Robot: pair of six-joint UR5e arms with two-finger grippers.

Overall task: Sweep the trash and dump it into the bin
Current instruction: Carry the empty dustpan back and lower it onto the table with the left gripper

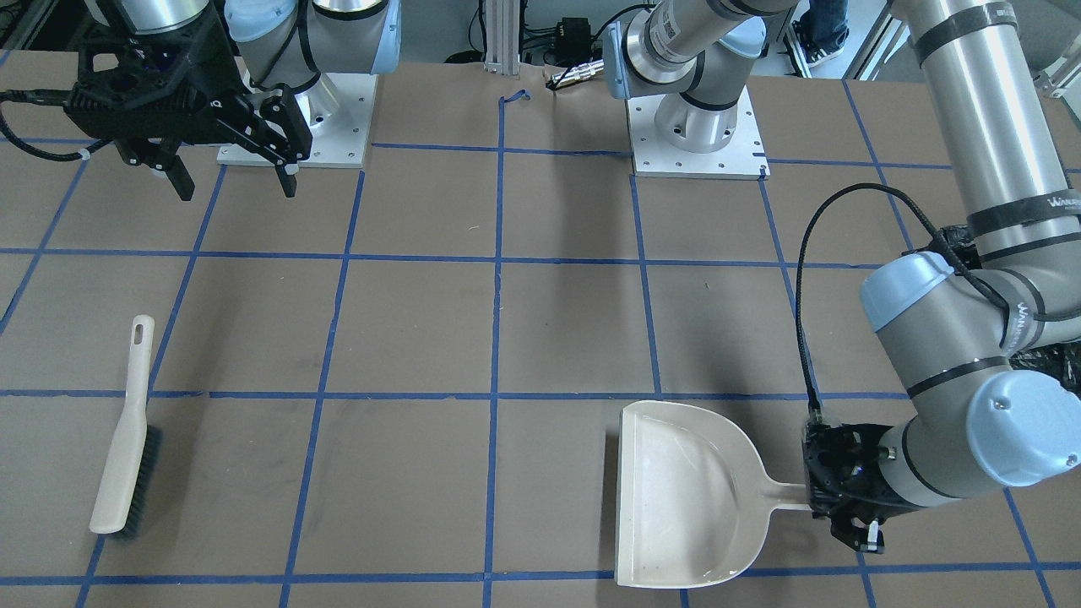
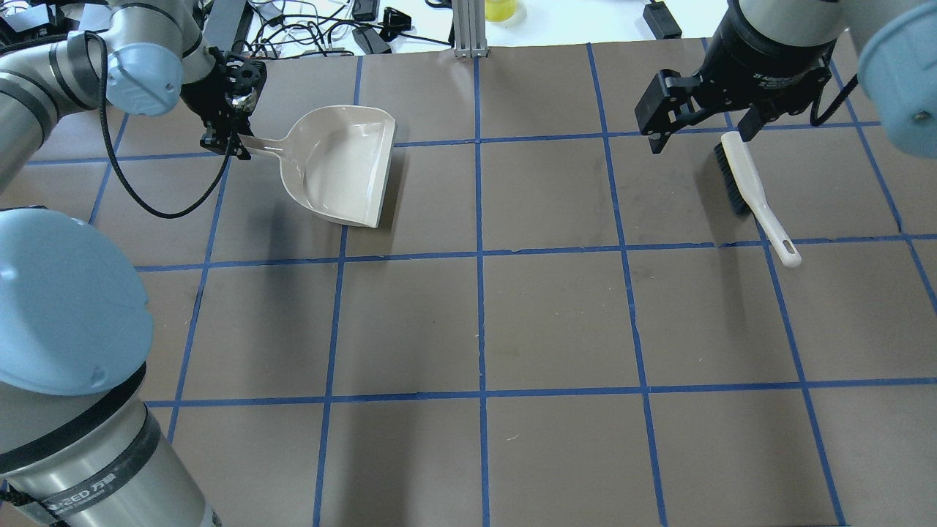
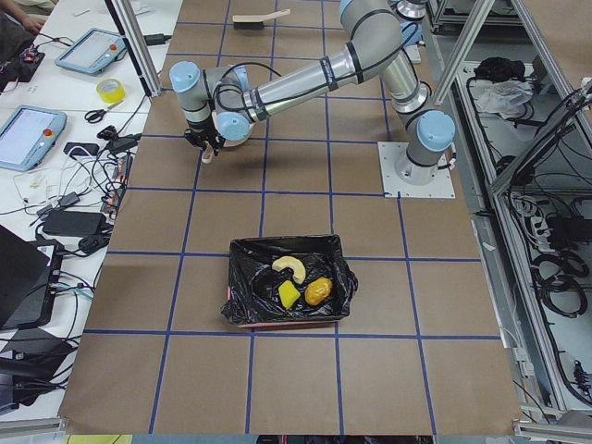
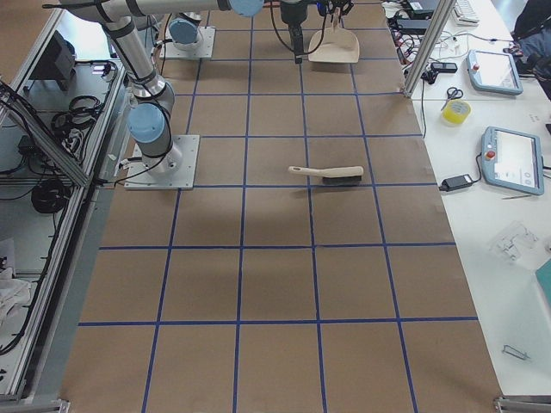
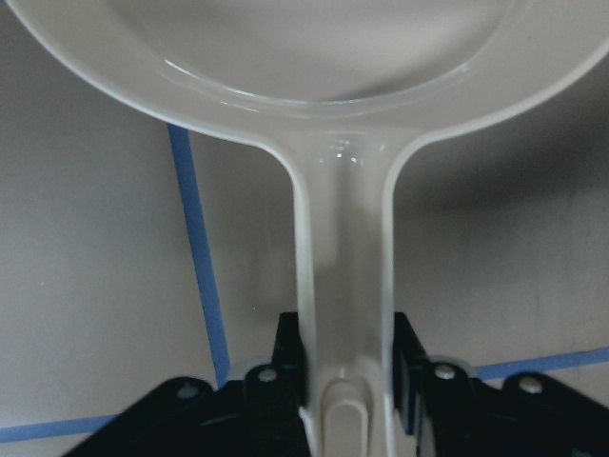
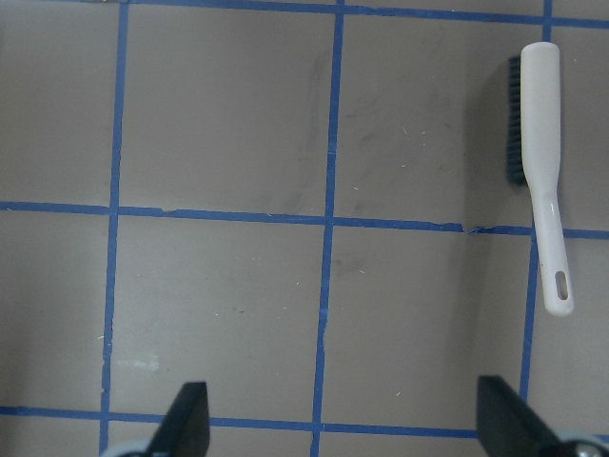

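Observation:
The bin (image 3: 242, 311), lined with black plastic, stands at the near end of the table in the exterior left view. The trash lies inside it: a cream curved slice (image 3: 290, 267), a yellow wedge (image 3: 289, 294) and an orange-brown lump (image 3: 318, 291). My left gripper (image 2: 233, 144) (image 5: 347, 367) is shut on the handle of the empty beige dustpan (image 2: 340, 165) (image 1: 684, 490), which is lifted above the table. My right gripper (image 2: 700, 137) (image 1: 236, 187) is open and empty, held above the table. The beige brush (image 2: 754, 194) (image 6: 540, 143) lies flat on the table beside and below it.
The brown table (image 2: 556, 322) carries a blue tape grid. Both arm bases (image 1: 697, 127) stand at the robot's edge. Cables, tablets and a tape roll (image 3: 111, 91) lie on the side benches beyond the table.

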